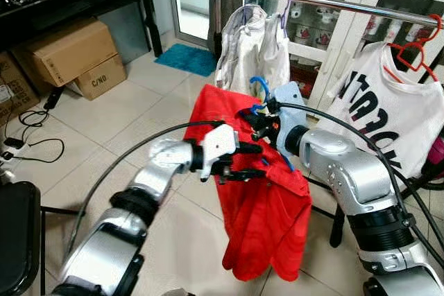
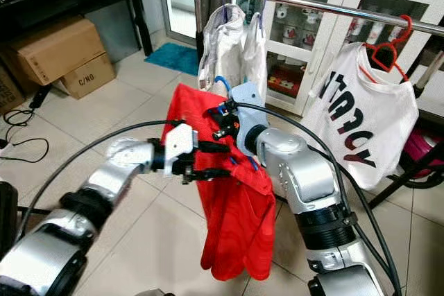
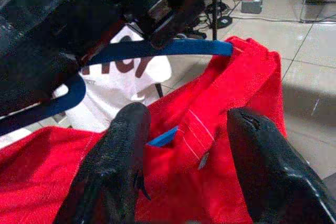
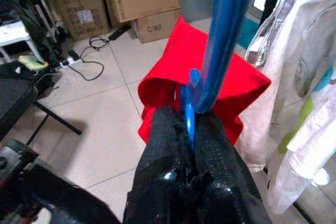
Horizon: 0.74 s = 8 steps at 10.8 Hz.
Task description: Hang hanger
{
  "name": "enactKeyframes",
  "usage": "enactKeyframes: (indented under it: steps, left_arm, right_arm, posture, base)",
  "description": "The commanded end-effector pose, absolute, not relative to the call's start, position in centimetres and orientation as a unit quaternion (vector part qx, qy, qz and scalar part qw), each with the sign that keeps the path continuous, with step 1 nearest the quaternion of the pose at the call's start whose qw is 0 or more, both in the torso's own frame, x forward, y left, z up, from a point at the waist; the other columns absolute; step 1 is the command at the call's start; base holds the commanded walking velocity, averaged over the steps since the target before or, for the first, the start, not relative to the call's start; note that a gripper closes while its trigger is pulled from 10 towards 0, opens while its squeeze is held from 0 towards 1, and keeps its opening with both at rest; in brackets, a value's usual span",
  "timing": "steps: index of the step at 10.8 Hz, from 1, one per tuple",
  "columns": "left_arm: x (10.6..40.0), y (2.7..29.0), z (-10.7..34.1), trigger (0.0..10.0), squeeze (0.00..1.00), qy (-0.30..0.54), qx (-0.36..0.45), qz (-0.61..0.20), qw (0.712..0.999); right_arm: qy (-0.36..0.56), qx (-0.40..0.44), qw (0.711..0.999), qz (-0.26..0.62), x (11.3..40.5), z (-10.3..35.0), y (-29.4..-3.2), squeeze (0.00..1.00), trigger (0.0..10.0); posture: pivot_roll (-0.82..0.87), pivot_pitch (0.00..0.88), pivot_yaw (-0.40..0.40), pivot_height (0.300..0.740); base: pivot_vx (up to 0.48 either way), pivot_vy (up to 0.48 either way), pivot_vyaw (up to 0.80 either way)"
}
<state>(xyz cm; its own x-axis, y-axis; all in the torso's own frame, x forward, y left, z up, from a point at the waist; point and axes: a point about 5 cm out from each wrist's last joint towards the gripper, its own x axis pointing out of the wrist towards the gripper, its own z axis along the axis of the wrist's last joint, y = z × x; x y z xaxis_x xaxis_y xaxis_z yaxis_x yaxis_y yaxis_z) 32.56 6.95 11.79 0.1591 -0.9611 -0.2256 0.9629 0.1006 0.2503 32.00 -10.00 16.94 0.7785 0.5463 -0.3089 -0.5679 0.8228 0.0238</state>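
- Right gripper (image 4: pixel 191 129) clamped on the blue hanger (image 4: pixel 223 35) just below its hook; fingers pressed tight either side of the blue stem, seen in the right wrist view.
- Hanger hook (image 1: pixel 261 86) points up, held in mid-air in front of and below the rail (image 1: pixel 333 3); not touching the rail.
- Red garment (image 1: pixel 267 199) draped on the hanger, hanging down between the two arms, clear of the floor (image 1: pixel 125 109).
- Left gripper (image 1: pixel 244 161) at the garment's near side, fingers spread apart, one above the other. In the left wrist view the two fingers (image 3: pixel 123 166) straddle a fold of red cloth with a gap between them; cannot tell whether they touch it.
- Blue hanger arm (image 3: pixel 173 48) runs across above the left fingers, poking out at the garment's shoulder.
- Rail carries a pale garment (image 1: pixel 253 50) on the left, and a white T-shirt (image 1: pixel 388 105) with dark letters on a red hanger (image 1: pixel 416 53) on the right.
- White cabinet (image 1: pixel 347 25) with glass doors behind the rail.
- Cardboard boxes (image 1: pixel 69 57) on the floor at far left, cables (image 1: pixel 31 133) near them, blue mat (image 1: pixel 186 59) by the doorway.
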Motion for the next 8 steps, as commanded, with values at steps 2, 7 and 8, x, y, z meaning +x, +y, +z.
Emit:
enactKeyframes:
  steps: [2,7,8]
  left_arm:
    - [33.0,6.7,11.7,10.0,0.0,0.001,0.196,-0.634,0.748]
    - [32.7,6.4,10.7,0.0,0.0,0.019,0.214,-0.642,0.736]
    - [32.7,6.5,10.6,0.0,0.0,0.018,0.215,-0.64,0.738]
  right_arm:
    - [0.132,-0.033,0.943,0.303,32.1,18.2,-9.5,0.0,10.0]
    - [0.128,-0.018,0.941,0.314,31.9,18.5,-9.0,0.0,10.0]
    - [0.128,-0.018,0.94,0.316,31.9,18.6,-9.0,0.0,10.0]
  posture:
    - [-0.17,0.0,0.059,0.74]
    - [-0.17,0.0,0.038,0.74]
    - [-0.16,0.0,0.033,0.74]
  base:
    - [0.0,0.0,0.0]
    - [0.0,0.0,0.0]
    - [0.0,0.0,0.0]
